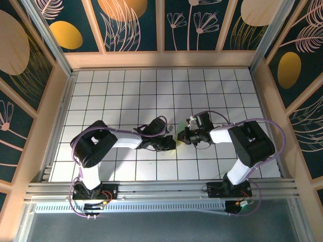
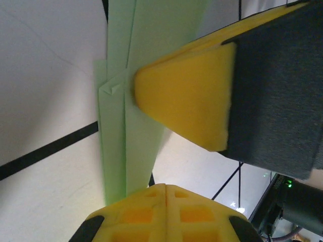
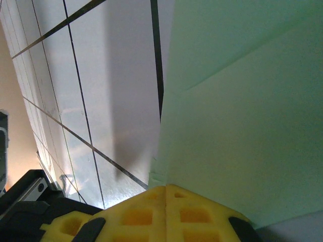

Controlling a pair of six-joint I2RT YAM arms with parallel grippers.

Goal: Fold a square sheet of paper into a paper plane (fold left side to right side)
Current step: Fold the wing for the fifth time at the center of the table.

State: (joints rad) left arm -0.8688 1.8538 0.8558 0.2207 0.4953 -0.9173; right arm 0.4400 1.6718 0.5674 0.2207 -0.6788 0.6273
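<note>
The light green sheet of paper [image 2: 136,151] lies on the white grid table, folded into a slim, creased, layered dart, the paper plane. In the top view a sliver of it [image 1: 174,148] peeks out between the two arms at the table's middle. My left gripper [image 2: 165,187] is shut, its yellow tips together on the paper's near end. A yellow finger [image 2: 186,101] of my right gripper rests on the fold from the right. In the right wrist view my right gripper [image 3: 166,187] is shut, with its tips at the edge of the paper [image 3: 242,126]. From above, the left gripper [image 1: 170,143] and right gripper [image 1: 182,137] almost touch.
The white tiled table [image 1: 126,91] has black grid lines and wooden walls [image 1: 161,59] on three sides. An aluminium rail [image 1: 161,189] with both arm bases runs along the near edge. Purple cables loop over both arms.
</note>
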